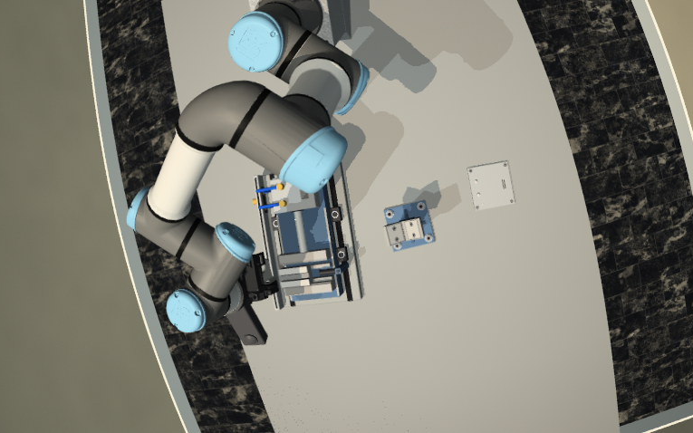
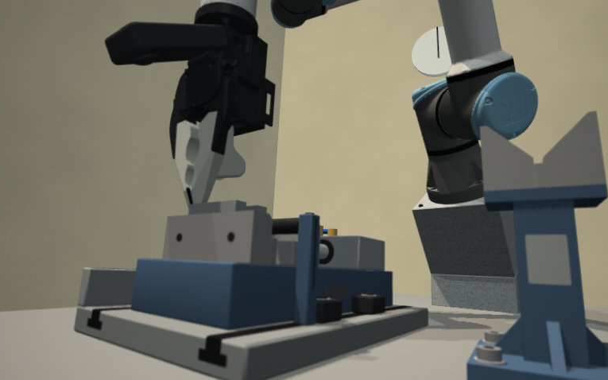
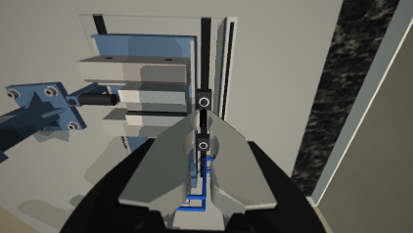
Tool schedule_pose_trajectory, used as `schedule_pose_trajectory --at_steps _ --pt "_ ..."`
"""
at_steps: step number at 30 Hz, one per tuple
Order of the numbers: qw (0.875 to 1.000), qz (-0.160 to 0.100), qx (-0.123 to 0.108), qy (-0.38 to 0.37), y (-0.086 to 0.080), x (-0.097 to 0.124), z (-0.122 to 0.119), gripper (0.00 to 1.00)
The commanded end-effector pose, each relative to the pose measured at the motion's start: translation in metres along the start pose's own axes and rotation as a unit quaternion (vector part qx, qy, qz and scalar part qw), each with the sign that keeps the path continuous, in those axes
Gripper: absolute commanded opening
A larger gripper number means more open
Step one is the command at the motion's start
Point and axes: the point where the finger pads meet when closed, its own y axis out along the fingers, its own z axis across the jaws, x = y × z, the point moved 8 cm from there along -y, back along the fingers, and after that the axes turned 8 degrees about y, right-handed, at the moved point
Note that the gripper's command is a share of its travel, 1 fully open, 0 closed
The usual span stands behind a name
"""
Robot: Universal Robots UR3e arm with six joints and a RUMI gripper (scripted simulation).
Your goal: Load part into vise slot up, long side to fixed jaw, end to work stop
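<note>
One arm (image 1: 230, 115) (image 2: 469, 28) reaches over the vise (image 1: 290, 231) (image 2: 183, 288) (image 3: 161, 46) and puts the pincer (image 1: 274, 289) (image 2: 191, 203) (image 3: 204, 110), pointing down, at its side. Stand (image 1: 427, 220) (image 2: 528, 302) (image 3: 29, 122) with the V-block (image 1: 395, 234) (image 2: 575, 164) on top is across the vise from the pincer, well apart. Infeed plate (image 1: 491, 185) is farther out on that same side. Fixed jaw (image 1: 311, 288) (image 2: 211, 242) (image 3: 137, 70) is near the pincer, on the side away from the air cylinder; moving jaw (image 1: 311, 256) (image 3: 113, 127) is on the cylinder side of it. Part (image 1: 293, 271) (image 2: 214, 207) (image 3: 152, 95) sits between the jaws, slot up, its near end just beside the pincer tips. Can't tell if tips touch it, or if its long side is tight on the fixed jaw. Pincer is pressed together, nothing visible in it. Work stop (image 1: 330, 272) (image 2: 284, 225) (image 3: 98, 99) is at the part's other end, far from the pincer; contact there unclear. Blue hoses (image 1: 269, 206) (image 3: 205, 186) are at the cylinder end, away from the tips.
</note>
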Motion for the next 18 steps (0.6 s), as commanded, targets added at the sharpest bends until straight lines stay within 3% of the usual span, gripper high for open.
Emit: schedule_pose_trajectory --at_steps 1,18 --pt "1.0 0.001 0.001 0.0 -0.0008 -0.0006 -0.0003 0.0" --pt "1.0 0.001 0.001 0.0 -0.0008 -0.0003 -0.002 0.0"
